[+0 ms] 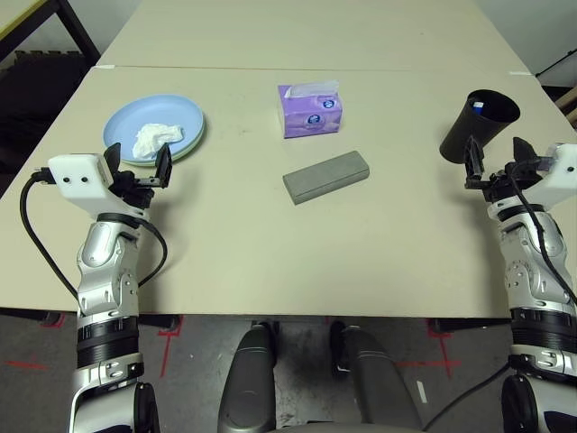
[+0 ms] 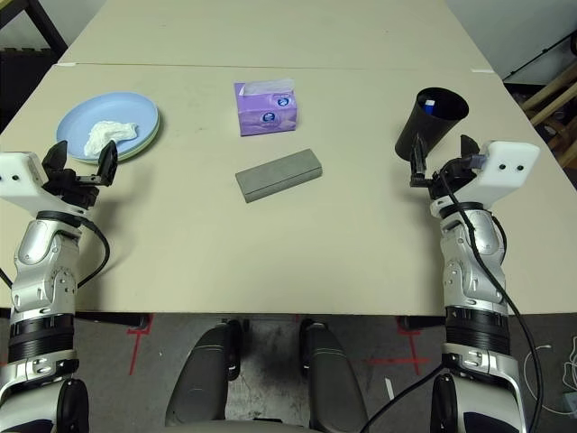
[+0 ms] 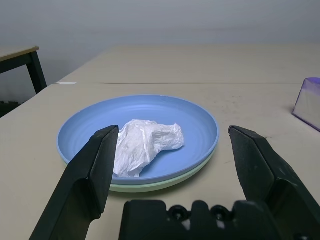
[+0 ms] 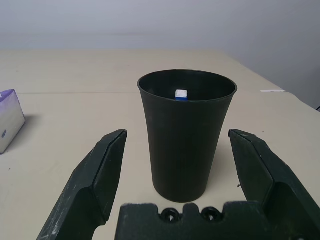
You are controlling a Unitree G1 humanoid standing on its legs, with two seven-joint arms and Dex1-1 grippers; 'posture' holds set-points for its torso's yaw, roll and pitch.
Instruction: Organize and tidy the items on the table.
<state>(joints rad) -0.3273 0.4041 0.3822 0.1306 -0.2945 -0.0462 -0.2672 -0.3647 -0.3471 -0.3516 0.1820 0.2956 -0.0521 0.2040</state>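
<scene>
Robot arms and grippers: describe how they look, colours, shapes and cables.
Both forearms are silver metal with black joint bands. Each wrist carries a boxy white housing with small dark dots on its side. The left gripper and right gripper each have two black, tapered, wedge-shaped fingers on a black base. A black cable loops beside each forearm.

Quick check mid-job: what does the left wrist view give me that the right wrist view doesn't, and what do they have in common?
Left wrist view alone: the left pincer, open, facing the blue plate, which sits on a green plate and holds a crumpled tissue.

Right wrist view alone: the right pincer, open, facing the upright black cup, with a white and blue tip showing inside it.

Shared: the beige table and an edge of the purple tissue box.
</scene>
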